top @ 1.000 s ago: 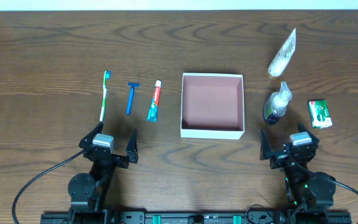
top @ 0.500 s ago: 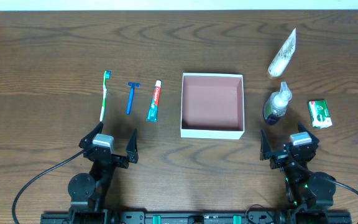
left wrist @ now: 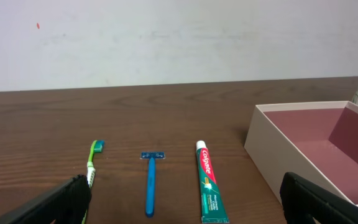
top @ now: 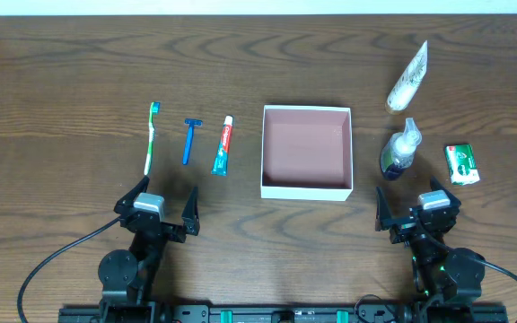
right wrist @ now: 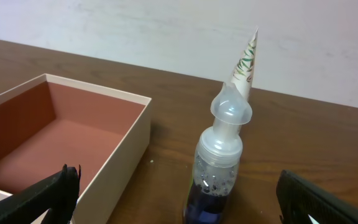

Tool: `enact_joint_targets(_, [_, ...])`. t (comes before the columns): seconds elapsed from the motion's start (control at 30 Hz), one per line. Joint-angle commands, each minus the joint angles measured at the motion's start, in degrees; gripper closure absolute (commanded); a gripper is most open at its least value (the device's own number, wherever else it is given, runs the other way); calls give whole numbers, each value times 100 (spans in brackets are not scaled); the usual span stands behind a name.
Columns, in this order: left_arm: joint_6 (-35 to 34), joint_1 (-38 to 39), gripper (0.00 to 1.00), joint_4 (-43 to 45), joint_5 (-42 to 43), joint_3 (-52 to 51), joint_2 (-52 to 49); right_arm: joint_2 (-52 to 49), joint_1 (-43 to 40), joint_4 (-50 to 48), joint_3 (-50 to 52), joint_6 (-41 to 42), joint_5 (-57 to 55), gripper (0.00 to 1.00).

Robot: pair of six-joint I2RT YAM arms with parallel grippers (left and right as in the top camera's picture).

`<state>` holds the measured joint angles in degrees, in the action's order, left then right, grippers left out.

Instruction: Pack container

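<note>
On the wooden table point(top: 61, 54), locate on your left a green toothbrush point(top: 152, 139), a blue razor point(top: 189, 141) and a toothpaste tube point(top: 223, 146), side by side, apart. On your right: a white tube point(top: 408, 79), an upright pump bottle point(top: 398, 151) and a green packet point(top: 462, 164).

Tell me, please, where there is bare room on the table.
Bare: the far strip behind everything; the near patch between left gripper and right gripper, before the container. Crowded: pump bottle, white tube, green packet on its right.
</note>
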<state>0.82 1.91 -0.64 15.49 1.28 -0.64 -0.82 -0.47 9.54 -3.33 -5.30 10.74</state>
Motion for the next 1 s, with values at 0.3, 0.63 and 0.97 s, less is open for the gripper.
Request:
enact_joint_targets(0.3, [-411, -24, 2, -297, 35, 800, -352, 52, -44, 4, 37, -55, 20, 1])
enact_joint_targets(0.63, [74, -24, 2, -3051, -249, 4140, -4188, 52, -44, 7, 37, -55, 20, 1])
enact_joint_targets(0.97, [326, -24, 2, -5888, -1128, 7792, -7969, 52, -44, 7, 37, -55, 20, 1])
